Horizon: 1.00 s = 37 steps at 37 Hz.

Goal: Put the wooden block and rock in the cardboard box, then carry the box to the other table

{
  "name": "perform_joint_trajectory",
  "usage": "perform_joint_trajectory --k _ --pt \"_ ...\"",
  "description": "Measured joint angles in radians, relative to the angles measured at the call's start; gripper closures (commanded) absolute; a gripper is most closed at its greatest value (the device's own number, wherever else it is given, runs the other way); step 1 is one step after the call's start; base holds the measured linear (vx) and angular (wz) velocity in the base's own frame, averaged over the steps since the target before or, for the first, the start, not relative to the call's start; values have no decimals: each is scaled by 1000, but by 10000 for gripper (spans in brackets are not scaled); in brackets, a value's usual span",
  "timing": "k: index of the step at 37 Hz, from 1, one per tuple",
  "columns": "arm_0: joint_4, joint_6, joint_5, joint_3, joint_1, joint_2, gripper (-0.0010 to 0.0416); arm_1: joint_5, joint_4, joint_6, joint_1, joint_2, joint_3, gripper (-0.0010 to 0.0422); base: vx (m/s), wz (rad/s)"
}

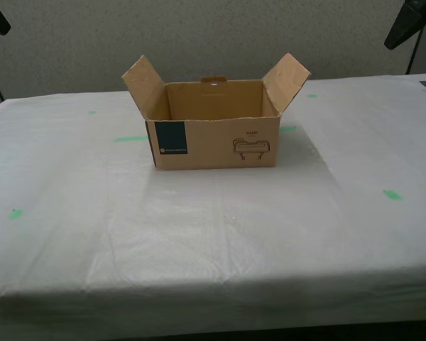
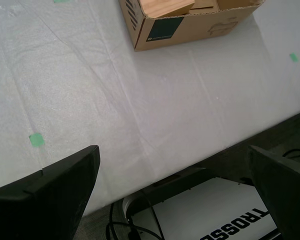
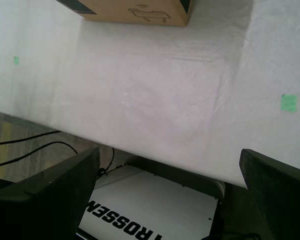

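Cardboard box (image 1: 216,138) on other table (image 1: 199,234)

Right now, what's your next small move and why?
Probably none beyond holding both arms back: the cardboard box already sits on the white-cloth table with the wooden block inside, and my first gripper and second gripper are open, holding nothing. Rock not visible.

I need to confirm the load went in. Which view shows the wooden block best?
The second wrist view: it looks down into the cardboard box and shows the wooden block inside. The exterior view shows only the box's front and flaps; the first wrist view shows only its lower front. Neither shows the block.
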Motion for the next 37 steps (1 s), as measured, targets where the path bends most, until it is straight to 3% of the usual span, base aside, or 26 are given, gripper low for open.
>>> perform_joint_trajectory --k 37 --pt "5 0 0 -6 0 0 16 0 -3 0 1 0 0 14 0 0"
